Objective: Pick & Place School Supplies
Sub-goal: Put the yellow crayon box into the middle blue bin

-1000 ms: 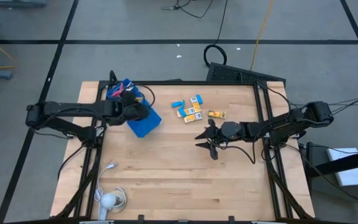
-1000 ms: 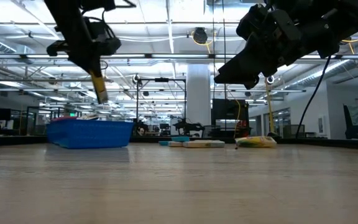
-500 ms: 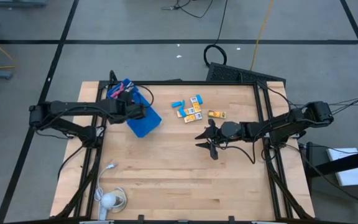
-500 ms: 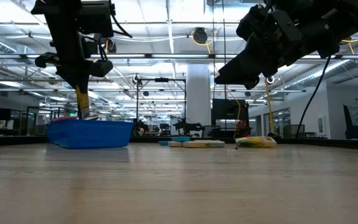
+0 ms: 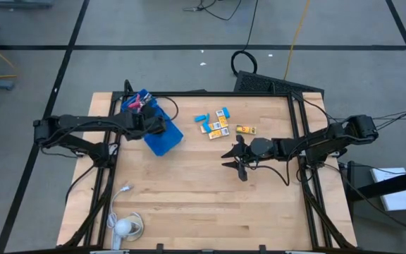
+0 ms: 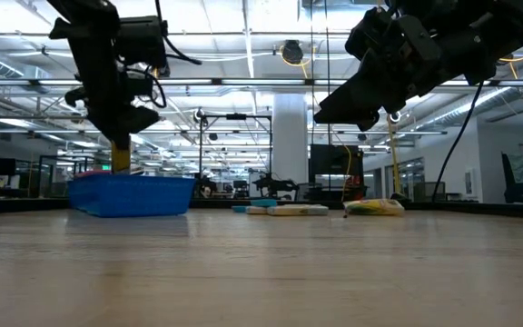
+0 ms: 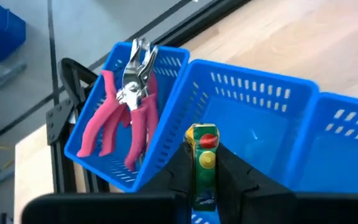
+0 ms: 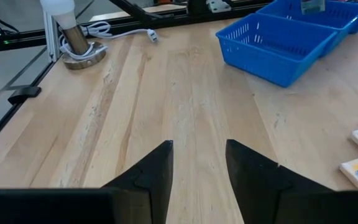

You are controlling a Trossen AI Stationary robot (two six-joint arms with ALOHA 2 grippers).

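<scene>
A blue compartment tray [image 5: 169, 141] stands at the table's far left. A pink-handled scissor-like tool [image 7: 126, 112] lies in its end compartment. My left gripper [image 5: 154, 124] hangs over the tray's middle compartment [image 7: 253, 99], shut on a small yellow-orange block [image 7: 202, 152]. In the low view the block [image 6: 121, 156] points down just above the tray's rim. More yellow-orange blocks [image 5: 218, 127] and a light-blue piece [image 5: 201, 117] lie flat on the wood right of the tray. My right gripper [image 5: 235, 159] hovers open near the table's middle, nothing between its fingers. My left gripper pinches the yellow-orange block's two long sides [image 7: 199, 167] between its two fingers [image 7: 180, 173]. The fingers slant down from the table's left, lying along the block. The block's free end [image 7: 204, 134] sticks out past the fingertips. The block hangs upright, clear of the tray.
A white cable and a round white object [image 5: 125, 226] lie at the near left corner. Bare wood [image 8: 185, 93] stretches between my right gripper and the tray. Black frame rails [image 5: 298, 120] run along the table's edges.
My left gripper has moved down and toward the table's left edge over the tray, rolling as it went. The yellow-orange block, slanted before, now hangs upright just above the tray's rim.
</scene>
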